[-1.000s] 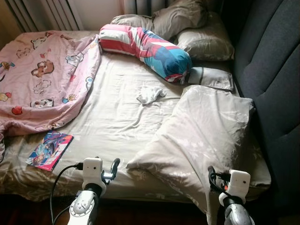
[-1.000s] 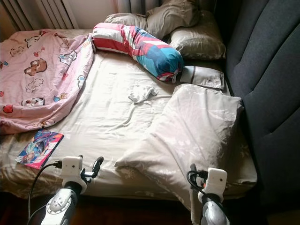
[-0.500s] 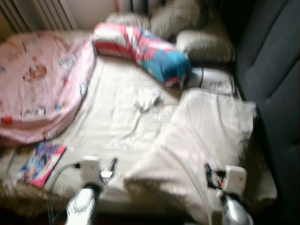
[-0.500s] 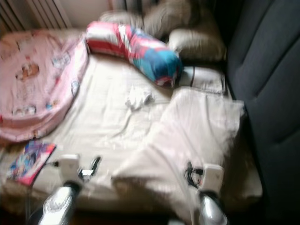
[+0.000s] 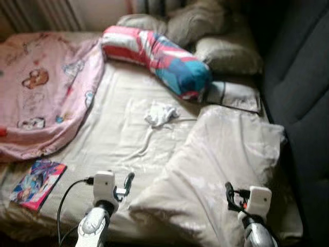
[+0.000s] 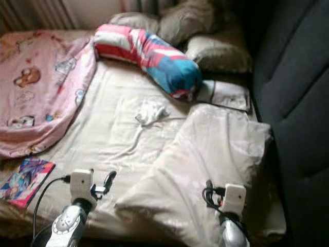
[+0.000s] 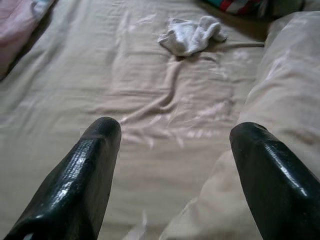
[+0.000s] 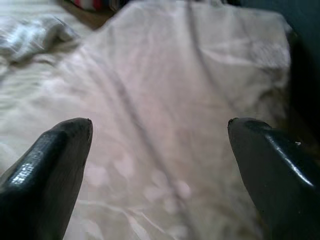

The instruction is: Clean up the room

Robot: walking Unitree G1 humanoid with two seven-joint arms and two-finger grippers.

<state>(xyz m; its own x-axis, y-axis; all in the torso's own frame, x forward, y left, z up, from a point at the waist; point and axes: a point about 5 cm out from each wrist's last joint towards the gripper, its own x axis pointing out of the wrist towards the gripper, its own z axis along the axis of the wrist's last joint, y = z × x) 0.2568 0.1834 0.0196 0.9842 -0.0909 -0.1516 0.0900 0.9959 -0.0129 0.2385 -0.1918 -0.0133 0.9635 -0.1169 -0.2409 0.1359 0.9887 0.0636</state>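
The left gripper (image 7: 170,150) hovers over the near edge of the bed, its two black fingers (image 7: 85,175) spread wide with nothing between them, above the rumpled beige bed sheet (image 5: 118,139). The right gripper (image 8: 160,150) hangs over the near right corner, fingers equally wide and empty, above the large pale floral-print pillow (image 5: 221,159) that lies slanted there; the pillow's near corner hides the mattress edge beneath it, and the eye views are soft with blur, so its print is hard to read. At the near left corner lies a thin colourful picture book (image 5: 37,177) in pink and blue, its cover too blurred to make out. Further in, near the middle of the bed, sits a small crumpled white sock (image 5: 160,113) (the wrist view shows it most plainly, straight ahead of the left gripper), well apart from both grippers. A pink cartoon-print blanket (image 5: 43,98) is heaped along the left side, cut off by the frame's edge. Beyond the sock a long bolster cushion (image 5: 159,59) striped in red, white and blue lies across the far part of the bed, with a small grey flat pillow (image 5: 235,96) just beside its right end. Two dull beige pillows (image 5: 226,51) are stacked at the far edge, partly in shadow. A dark grey padded headboard (image 5: 300,87) runs along the right side.
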